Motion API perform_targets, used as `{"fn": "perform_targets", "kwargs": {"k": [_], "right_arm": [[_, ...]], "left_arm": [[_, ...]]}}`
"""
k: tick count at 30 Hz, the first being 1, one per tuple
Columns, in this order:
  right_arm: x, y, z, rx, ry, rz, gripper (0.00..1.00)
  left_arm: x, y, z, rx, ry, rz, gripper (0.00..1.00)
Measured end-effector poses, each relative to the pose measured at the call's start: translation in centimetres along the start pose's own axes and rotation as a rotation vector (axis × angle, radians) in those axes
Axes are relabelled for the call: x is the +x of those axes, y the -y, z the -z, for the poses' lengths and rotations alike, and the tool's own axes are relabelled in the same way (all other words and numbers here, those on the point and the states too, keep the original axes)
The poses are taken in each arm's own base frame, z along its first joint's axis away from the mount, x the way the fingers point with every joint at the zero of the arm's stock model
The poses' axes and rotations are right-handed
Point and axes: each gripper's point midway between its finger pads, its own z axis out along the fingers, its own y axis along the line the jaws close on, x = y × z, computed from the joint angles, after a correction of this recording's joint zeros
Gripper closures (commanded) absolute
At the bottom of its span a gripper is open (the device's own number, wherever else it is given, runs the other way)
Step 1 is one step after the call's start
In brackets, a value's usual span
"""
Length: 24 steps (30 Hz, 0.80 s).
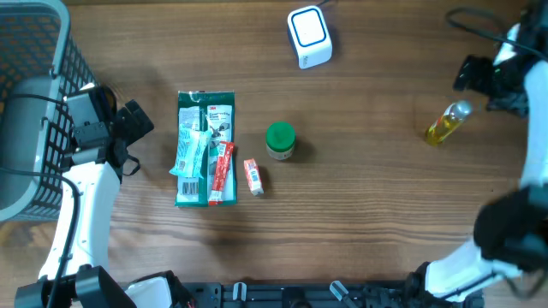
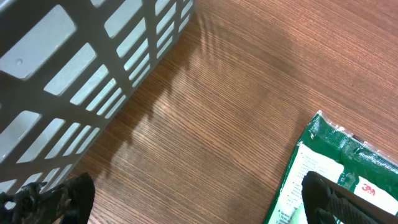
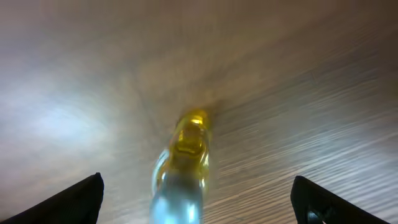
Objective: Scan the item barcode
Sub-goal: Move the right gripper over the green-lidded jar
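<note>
Overhead: the yellow bottle (image 1: pixel 447 122) stands at the right of the table (image 1: pixel 377 197), near the right gripper (image 1: pixel 476 77); the white scanner (image 1: pixel 309 37) stands far centre. Left wrist: the left gripper (image 2: pixel 196 202) has its fingers spread wide beside the basket (image 2: pixel 74 81). Right wrist: the fingers are wide apart, with the blurred bottle between them touching neither.

The white left arm (image 1: pixel 86 197) rises from the near left edge, and its black two-finger left gripper (image 1: pixel 135 137) is spread wide, pointing right. The right arm (image 1: pixel 535 128) runs along the right edge, and its black right gripper (image 1: pixel 478 81) points left with its fingers wide apart.
</note>
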Motion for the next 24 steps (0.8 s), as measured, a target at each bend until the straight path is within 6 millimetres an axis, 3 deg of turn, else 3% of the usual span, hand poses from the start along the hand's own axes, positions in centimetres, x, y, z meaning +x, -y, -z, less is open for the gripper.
{"fn": "perform_targets", "kwargs": {"k": [2,4,7,10,13,17,21,24], "right_arm": [[-0.4,-1.1,6.8,-0.035,0.167,0.014,0.07],[2.0,-4.3,10.8,-0.094,0.213,0.081,0.05],[5.8,-9.5,12.8,-0.185,0.176,0.169,0.0],[9.3,-16.5,13.6,-0.362,0.123,0.258,0.0],[12.7,-20.8,13.2,-0.481,0.029,0.273,0.0],[15.4,-24.0,11.8,-0.538,-0.086,0.258,0.0],[18.4,-28.0,7.6,-0.531,-0.183,0.257,0.01],[22.2,-31.3,2.7,-0.46,-0.231,0.305,0.0]], "left_arm": [[0.0,0.0,0.0,0.0,0.001,0.0,0.0],[0.0,0.0,0.0,0.0,0.0,0.0,0.0],[0.0,0.0,0.0,0.0,0.0,0.0,0.0],[0.0,0.0,0.0,0.0,0.001,0.0,0.0],[0.0,0.0,0.0,0.0,0.0,0.0,0.0],[0.0,0.0,0.0,0.0,0.001,0.0,0.0],[0.0,0.0,0.0,0.0,0.001,0.0,0.0],[0.0,0.0,0.0,0.0,0.001,0.0,0.0]]}}
